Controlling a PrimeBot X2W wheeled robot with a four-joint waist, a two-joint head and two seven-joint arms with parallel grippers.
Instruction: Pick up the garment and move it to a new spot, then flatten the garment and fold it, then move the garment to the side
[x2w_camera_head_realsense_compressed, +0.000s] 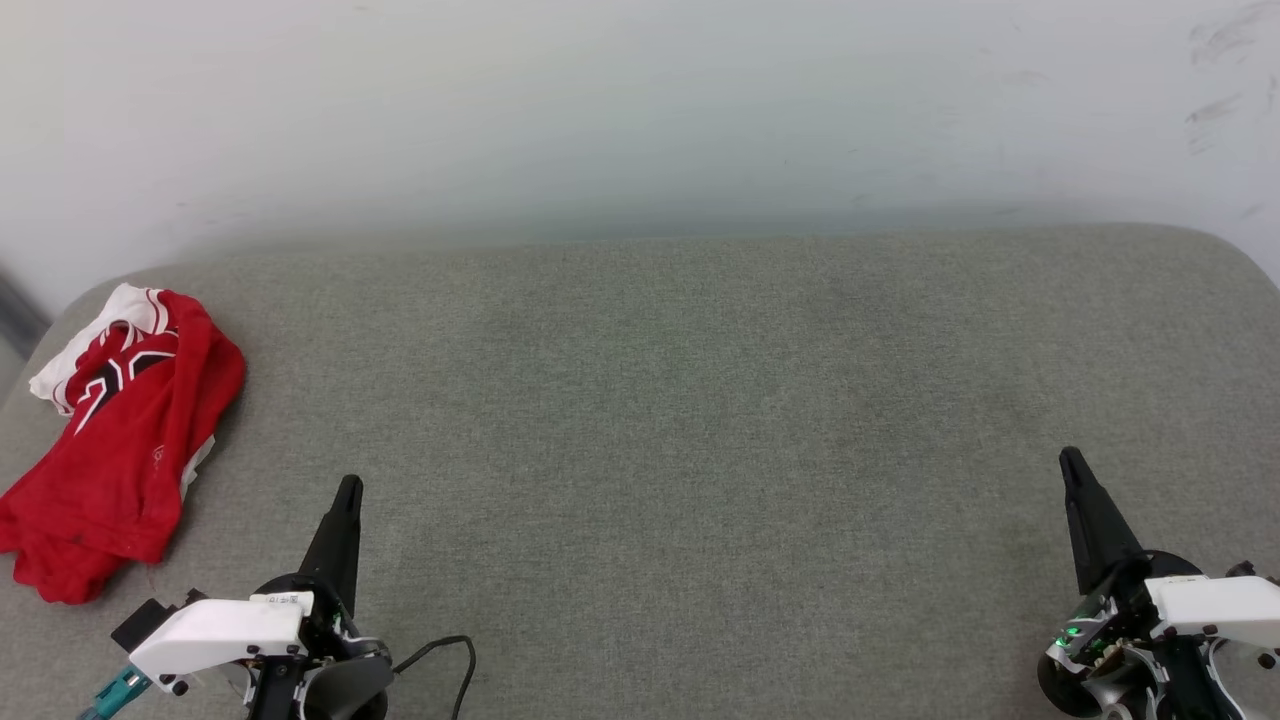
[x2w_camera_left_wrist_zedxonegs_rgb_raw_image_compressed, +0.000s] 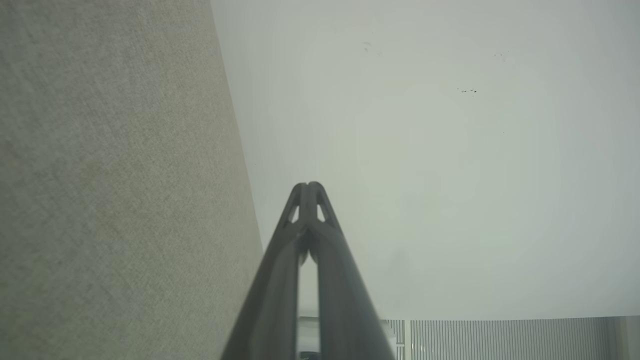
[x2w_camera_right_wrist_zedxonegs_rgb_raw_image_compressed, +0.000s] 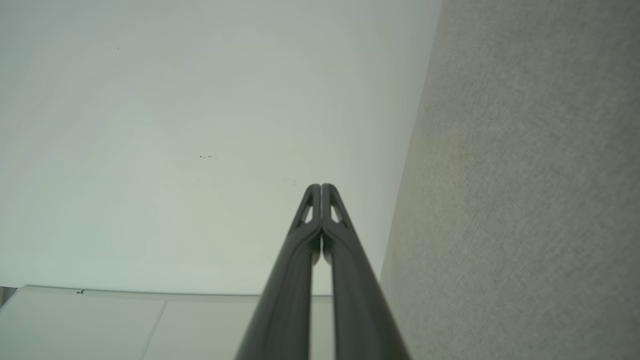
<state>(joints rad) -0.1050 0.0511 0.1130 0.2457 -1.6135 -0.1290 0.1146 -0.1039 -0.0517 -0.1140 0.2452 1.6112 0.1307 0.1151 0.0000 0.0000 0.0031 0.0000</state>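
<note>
Garment (x2w_camera_head_realsense_compressed: 115, 440) lies bunched at the far-left edge of the grey pad (x2w_camera_head_realsense_compressed: 650, 400), apart from both arms. Left gripper (x2w_camera_head_realsense_compressed: 349, 488) and right gripper (x2w_camera_head_realsense_compressed: 1069, 459) are clenched and empty. Risks: a pinch catching one loose fold only, or a push sliding the heap off the edge.

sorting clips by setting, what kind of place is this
Probably an indoor lab or test room: a broad grey fabric-covered surface, like a padded table, stands against a bare white wall, with a crumpled red garment at its left end.
</note>
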